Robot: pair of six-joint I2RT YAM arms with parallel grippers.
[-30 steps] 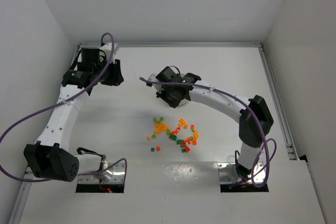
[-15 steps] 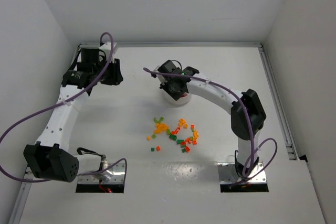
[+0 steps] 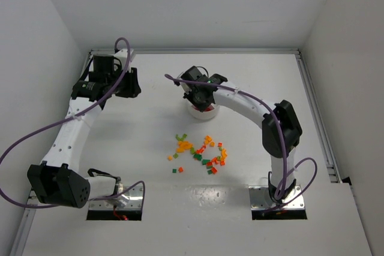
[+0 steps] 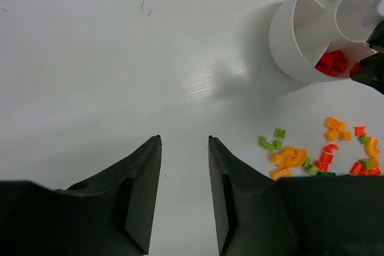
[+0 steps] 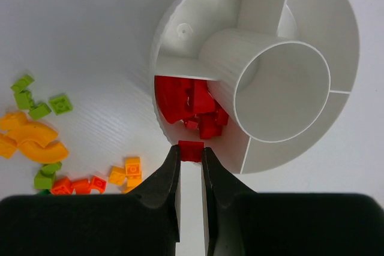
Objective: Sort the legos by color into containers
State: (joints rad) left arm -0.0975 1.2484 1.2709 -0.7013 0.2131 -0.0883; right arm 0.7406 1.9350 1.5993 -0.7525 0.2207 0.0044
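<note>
1 wedge [image 5: 180, 67] of the white dish [image 5: 324, 10] holds red bricks [image 5: 195, 106]. Your right gripper [image 5: 191, 163] pinches 1 red brick [image 5: 191, 150] at its rim. Your left gripper [image 4: 184, 145] gapes, unloaded. Mixed-color legos [image 3: 201, 151] lie loose beside the dish.

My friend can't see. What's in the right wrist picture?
The jaws of the right gripper pinch a red brick at the rim of the white dish, beside its compartment of red bricks. Orange, green and red loose bricks lie to its left.
</note>
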